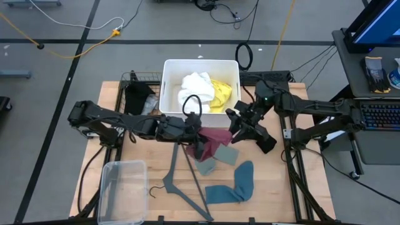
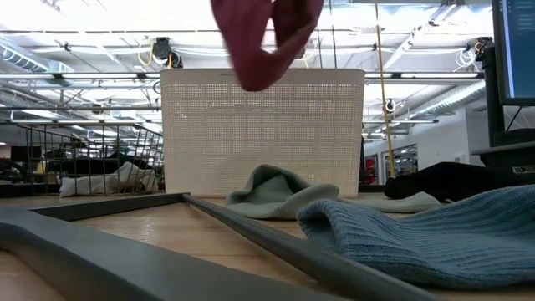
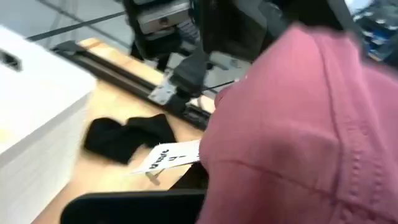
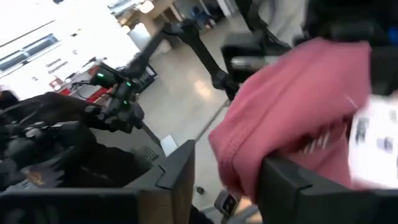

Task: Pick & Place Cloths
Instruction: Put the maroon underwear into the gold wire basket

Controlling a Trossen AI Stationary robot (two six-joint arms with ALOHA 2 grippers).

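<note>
A maroon cloth hangs between my two grippers above the table's middle; in the low view its lowest fold is clear of the table. My left gripper is shut on its left side and my right gripper is opening on its right. White and yellow cloths lie in the white bin. A grey-green cloth and a teal one lie flat on the table. A black cloth lies near the right arm's base. My left gripper holds the maroon cloth by its left part, coming level from the table's left; the cloth covers the contact, and only one finger shows. My right gripper is opening, letting go of the cloth at its fingertips, coming from the table's right. The cloth hangs slack, lifted clear.
A thin grey hanger lies on the table under the grippers, toward the near edge. A clear plastic container sits at the near left corner. A wire basket stands left of the bin. The bin's wall stands just behind the hanging cloth.
</note>
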